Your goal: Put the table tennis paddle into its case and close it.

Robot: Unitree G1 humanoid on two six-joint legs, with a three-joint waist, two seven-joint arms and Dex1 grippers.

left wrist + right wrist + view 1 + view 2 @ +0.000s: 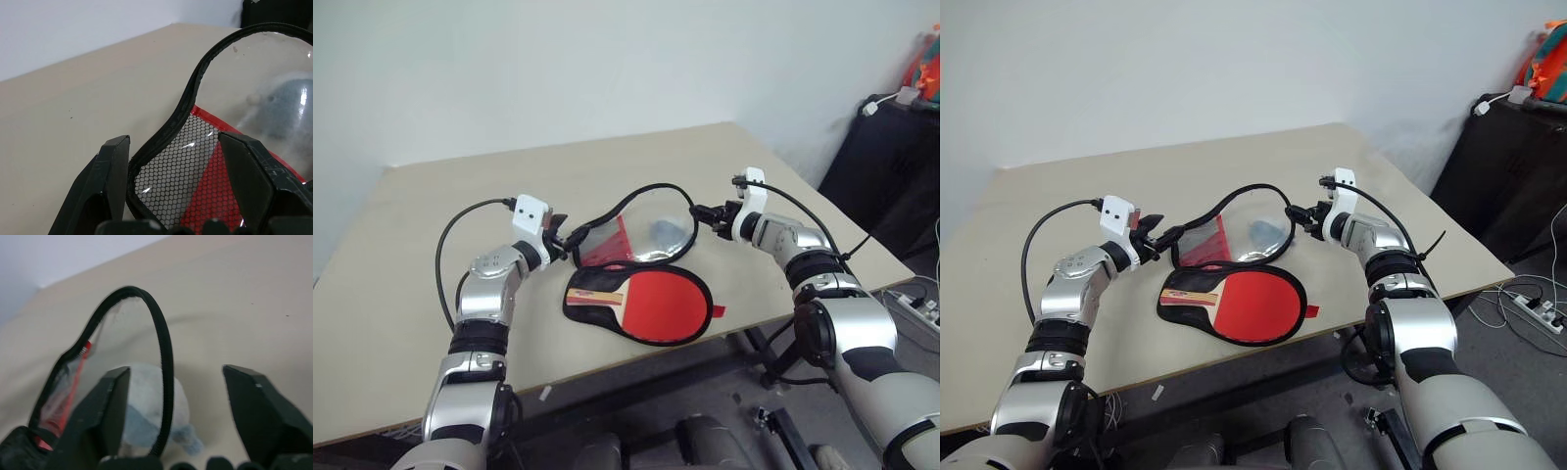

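Note:
The table tennis paddle (651, 299) lies red face up in the lower black half of the case (677, 340), its wooden handle (592, 297) pointing left. The case's clear flap with the red panel (641, 230) is lifted over the table behind it. My left gripper (570, 238) stands part open around the flap's narrow end, and its fingers (110, 171) do not grip the zipper rim (188, 98). My right gripper (700, 211) stands open at the flap's round end. The rim (164, 357) passes between its fingers (110, 406) without touching them.
A small grey-white lumpy object (142, 416) rests on the table behind the clear flap. The beige table (431, 255) has bare room on the left and at the back. A black cabinet (891, 166) stands off its right edge, with cables and a power strip (1533, 308) on the floor.

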